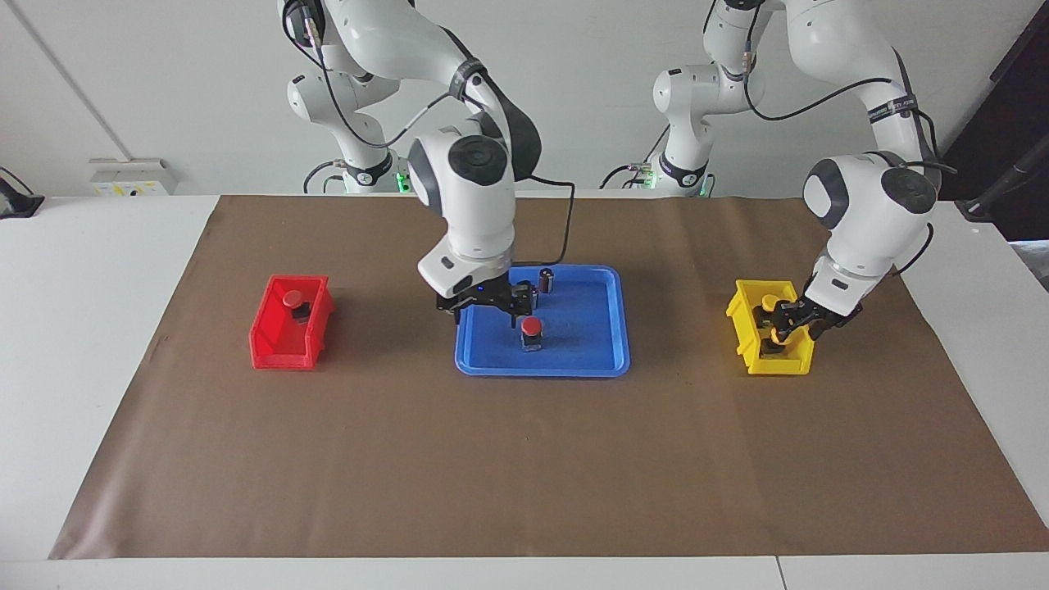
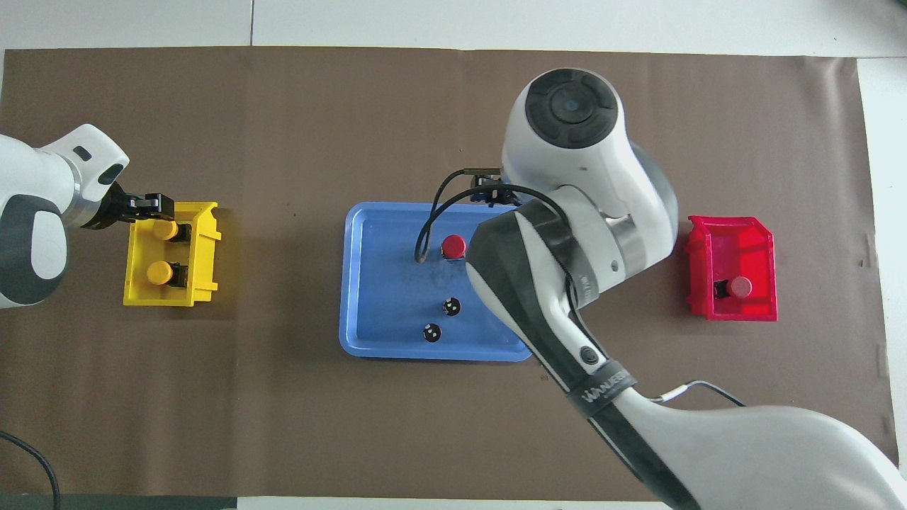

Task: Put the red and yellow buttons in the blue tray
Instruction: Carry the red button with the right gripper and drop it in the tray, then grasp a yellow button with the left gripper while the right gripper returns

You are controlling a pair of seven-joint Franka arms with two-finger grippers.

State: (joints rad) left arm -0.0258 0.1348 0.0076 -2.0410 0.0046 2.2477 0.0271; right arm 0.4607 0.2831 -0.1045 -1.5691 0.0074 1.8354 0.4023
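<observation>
The blue tray (image 1: 590, 360) (image 2: 368, 283) lies mid-table. One red button (image 1: 531, 327) (image 2: 453, 246) stands in it, free of any gripper. My right gripper (image 1: 487, 305) hangs open just above the tray's edge at the right arm's end, beside that button. A second red button (image 1: 292, 300) (image 2: 740, 286) lies in the red bin (image 1: 279, 348) (image 2: 730, 312). Two yellow buttons sit in the yellow bin (image 1: 770, 362) (image 2: 170, 297). My left gripper (image 1: 785, 326) (image 2: 157, 205) reaches down into that bin, its fingers part open over the farther yellow button (image 1: 777, 334) (image 2: 166, 230). The nearer yellow button (image 1: 768, 303) (image 2: 159, 272) lies free.
Two small dark capless cylinders (image 2: 451, 306) (image 2: 431, 331) stand in the tray on the side nearer the robots; one of these cylinders (image 1: 547, 279) shows in the facing view. Brown paper covers the table. The right arm's forearm spans the tray's corner in the overhead view.
</observation>
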